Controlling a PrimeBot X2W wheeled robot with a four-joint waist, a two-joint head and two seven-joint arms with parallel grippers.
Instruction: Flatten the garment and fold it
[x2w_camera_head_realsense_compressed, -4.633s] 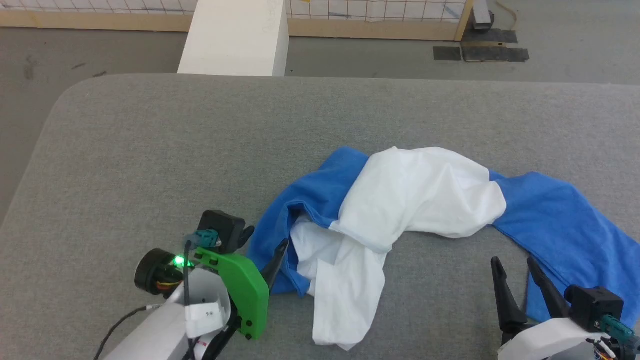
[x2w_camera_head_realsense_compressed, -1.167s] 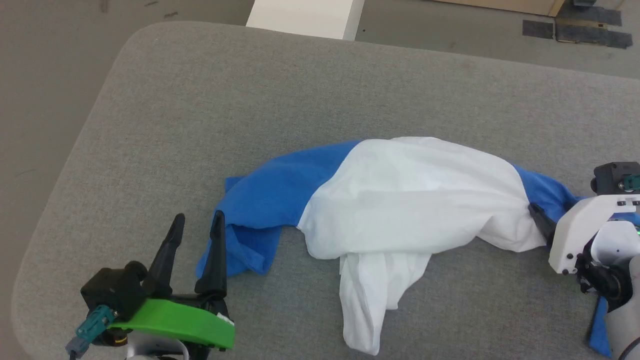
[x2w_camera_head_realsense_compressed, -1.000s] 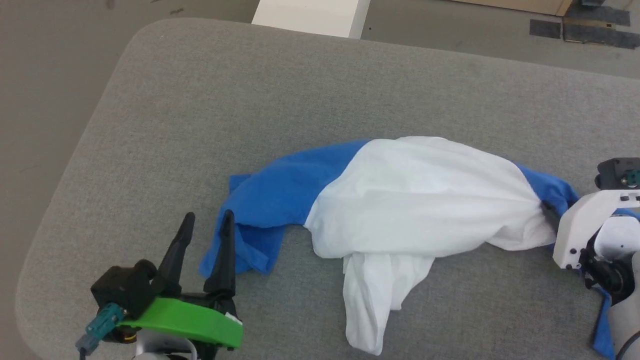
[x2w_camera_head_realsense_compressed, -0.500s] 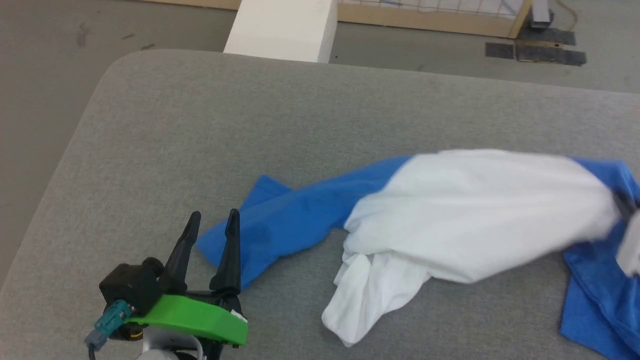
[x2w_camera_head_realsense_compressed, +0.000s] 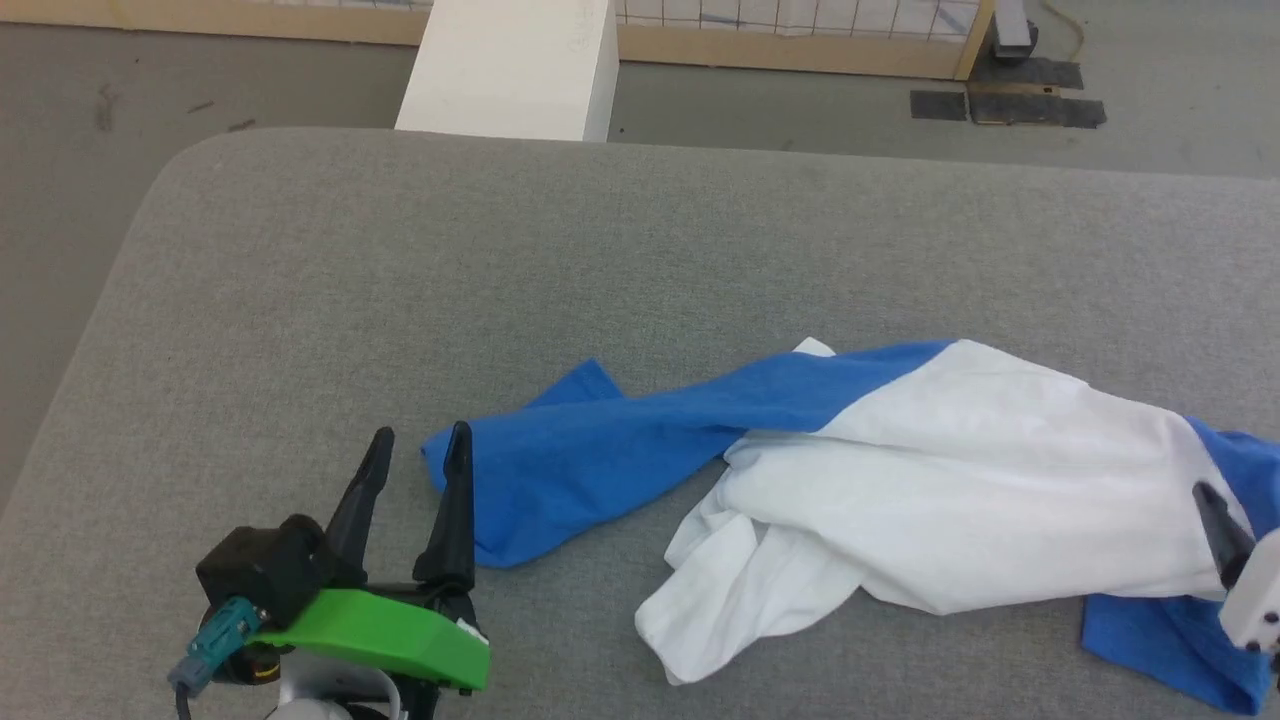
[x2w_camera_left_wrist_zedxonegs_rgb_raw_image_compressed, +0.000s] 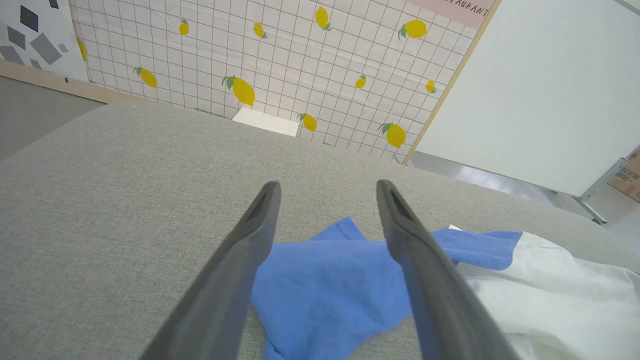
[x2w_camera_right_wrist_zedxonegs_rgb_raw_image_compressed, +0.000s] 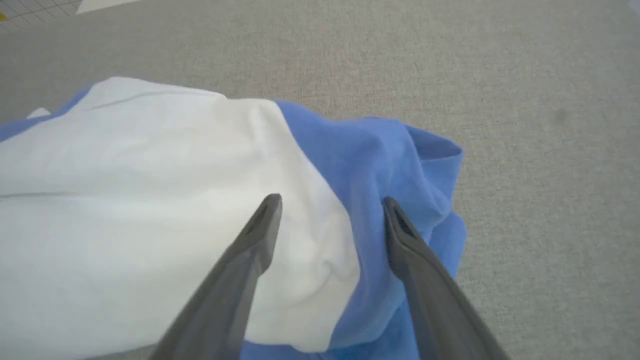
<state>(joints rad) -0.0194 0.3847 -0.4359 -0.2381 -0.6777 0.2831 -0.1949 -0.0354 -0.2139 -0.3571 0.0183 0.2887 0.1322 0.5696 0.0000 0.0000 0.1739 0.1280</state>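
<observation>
Head view: garment (x2w_camera_head_realsense_compressed: 950, 490) stretches from left fingers (x2w_camera_head_realsense_compressed: 455, 500) to right fingers (x2w_camera_head_realsense_compressed: 1215, 520); both spread, empty.

The garment (x2w_camera_head_realsense_compressed: 960, 500) (blue right end) runs past the head view's edge.

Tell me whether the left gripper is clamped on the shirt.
No, the left gripper is open, its fingers wide apart, with the garment showing unclamped between them.

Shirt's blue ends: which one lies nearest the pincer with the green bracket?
The long blue end stretched leftward, its tip beside the left pincer. The other blue end lies bunched by the right pincer.
</observation>
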